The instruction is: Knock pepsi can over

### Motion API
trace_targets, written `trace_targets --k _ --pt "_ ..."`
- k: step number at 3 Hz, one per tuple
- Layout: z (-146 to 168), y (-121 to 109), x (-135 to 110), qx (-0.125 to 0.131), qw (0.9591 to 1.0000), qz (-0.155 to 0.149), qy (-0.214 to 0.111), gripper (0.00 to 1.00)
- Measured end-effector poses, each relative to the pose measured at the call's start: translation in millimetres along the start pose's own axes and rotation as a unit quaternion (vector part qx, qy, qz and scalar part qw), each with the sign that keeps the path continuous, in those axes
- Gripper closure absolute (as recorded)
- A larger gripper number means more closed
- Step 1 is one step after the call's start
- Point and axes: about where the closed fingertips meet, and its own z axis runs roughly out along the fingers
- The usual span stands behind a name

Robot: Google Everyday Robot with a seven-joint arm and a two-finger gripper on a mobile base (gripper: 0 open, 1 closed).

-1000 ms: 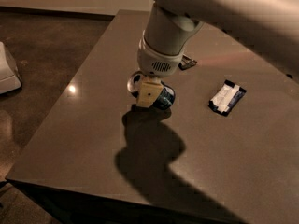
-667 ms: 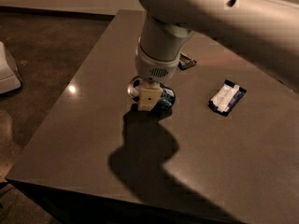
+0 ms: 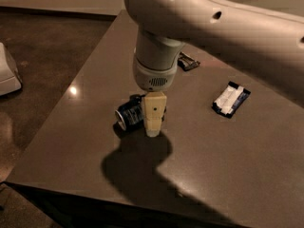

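The pepsi can (image 3: 130,116) is dark blue and lies on its side on the dark table (image 3: 85,141), with its silver end facing the front left. My gripper (image 3: 153,128) hangs straight down from the big white arm, just right of the can and touching or almost touching its side. The tip is close to the table surface. The gripper's fingers hide the can's far right part.
A white and blue wrapped snack bar (image 3: 230,99) lies to the right. A dark wrapped bar (image 3: 188,61) lies behind the arm. A white object (image 3: 7,72) stands on the floor at the left. The table's front edge (image 3: 95,186) is near.
The can has shifted to the left and toward the front and now lies clear on its side. The gripper has moved a little toward the front, and the arm fills more of the view.
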Motion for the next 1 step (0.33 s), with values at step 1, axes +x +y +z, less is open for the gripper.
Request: trace_targets --k 1 --pt "-0.1 0.0 0.0 0.0 1.0 0.0 0.0 0.0"
